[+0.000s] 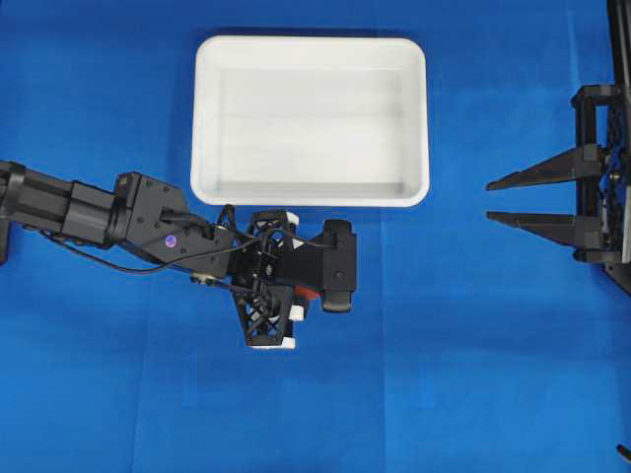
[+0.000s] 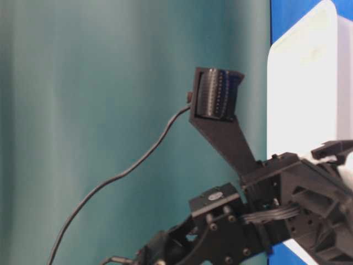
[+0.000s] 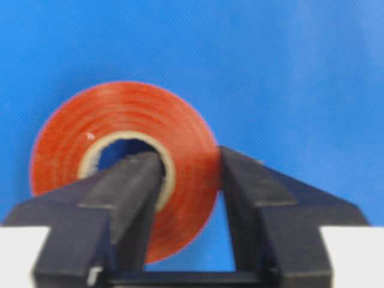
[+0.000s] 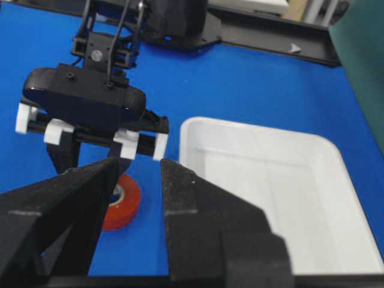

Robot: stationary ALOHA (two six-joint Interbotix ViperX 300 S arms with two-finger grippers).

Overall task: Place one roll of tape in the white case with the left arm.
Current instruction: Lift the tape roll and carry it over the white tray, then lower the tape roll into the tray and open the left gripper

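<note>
Left gripper straddles the roll of tape, one finger in its core, apparently clamping its wall; we see it flat on the blue surface near the white case.

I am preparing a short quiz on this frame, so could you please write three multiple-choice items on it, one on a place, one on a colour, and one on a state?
1. Where does the roll of tape lie?
A. on the blue cloth, outside the white case
B. inside the white case
C. between the right tool's fingers

2. What colour is the roll of tape?
A. green
B. orange-red
C. yellow

3. How does the left tool stand at the roll?
A. far above it
B. one finger in the core, one outside the ring
C. both fingers inside the core

Answers: 1 A, the right wrist view shows it beside the white case; 2 B, seen in the left wrist view; 3 B, the fingers straddle the ring's wall.
</note>
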